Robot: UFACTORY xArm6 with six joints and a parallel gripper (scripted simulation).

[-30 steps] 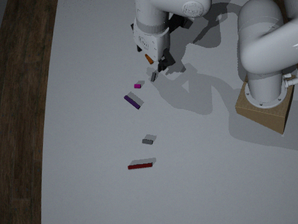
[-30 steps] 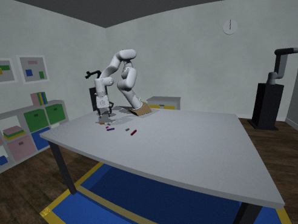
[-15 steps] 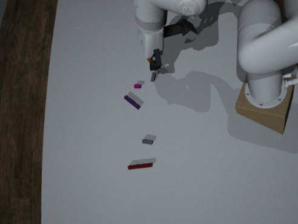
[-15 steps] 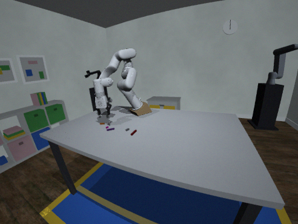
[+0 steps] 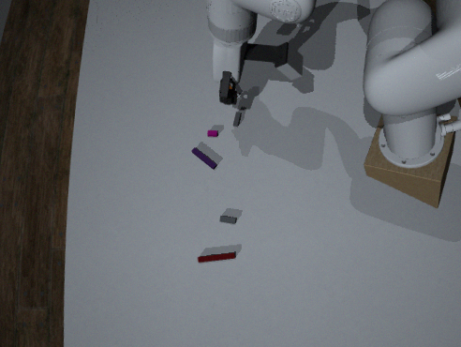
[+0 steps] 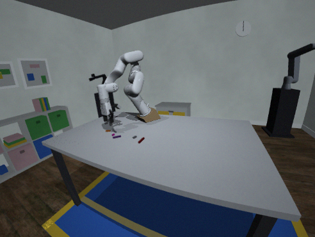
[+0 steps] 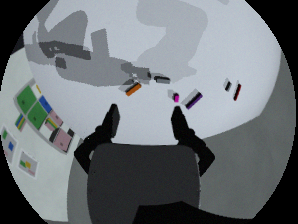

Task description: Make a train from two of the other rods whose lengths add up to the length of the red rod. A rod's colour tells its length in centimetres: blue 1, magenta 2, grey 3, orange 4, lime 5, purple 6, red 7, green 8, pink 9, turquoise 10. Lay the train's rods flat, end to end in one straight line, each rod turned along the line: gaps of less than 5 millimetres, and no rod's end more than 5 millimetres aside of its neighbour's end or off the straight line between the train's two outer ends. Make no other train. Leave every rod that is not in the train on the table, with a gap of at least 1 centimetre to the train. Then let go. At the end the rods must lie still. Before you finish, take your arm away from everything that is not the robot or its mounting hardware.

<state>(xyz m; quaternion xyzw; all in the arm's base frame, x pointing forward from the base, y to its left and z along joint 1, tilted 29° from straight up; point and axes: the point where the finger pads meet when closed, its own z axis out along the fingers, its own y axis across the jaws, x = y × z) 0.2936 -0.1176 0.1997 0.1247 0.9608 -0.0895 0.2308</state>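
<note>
orange rod [image 5: 230,87] [image 6: 108,130] [image 7: 133,89] mostly hidden behind pincer [image 5: 228,88] [image 6: 112,121] [image 7: 146,114] from above

On the table [image 5: 328,281] [image 6: 192,144] [image 7: 250,60], a magenta rod [image 5: 213,133] [image 6: 113,134] [image 7: 176,98] lies near the purple rod [image 5: 204,158] [image 6: 116,136] [image 7: 194,100]; orange rod [image 5: 230,86] [image 6: 108,130] [image 7: 133,89], red rod [image 5: 216,257] [image 6: 141,140] [image 7: 237,92] and two grey rods [image 5: 229,219] [image 6: 134,137] [image 7: 227,85] lie farther off.

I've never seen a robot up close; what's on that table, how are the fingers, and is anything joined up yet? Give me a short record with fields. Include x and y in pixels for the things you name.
longest rod: red rod [image 5: 216,257] [image 6: 141,140] [image 7: 237,92]
other rods: purple rod [image 5: 204,158] [image 6: 116,136] [image 7: 194,100], magenta rod [image 5: 213,133] [image 6: 113,134] [image 7: 176,98], orange rod [image 5: 230,86] [image 6: 108,130] [image 7: 133,89], two grey rods [image 5: 228,218] [image 5: 237,118] [image 6: 134,137] [image 6: 114,130] [image 7: 228,85] [image 7: 161,79]
fingers: open [image 5: 225,86] [image 6: 111,118] [image 7: 115,119], holding nothing
joined rods: none
nearest magenta: purple rod
likely train: orange plus one grey
</note>
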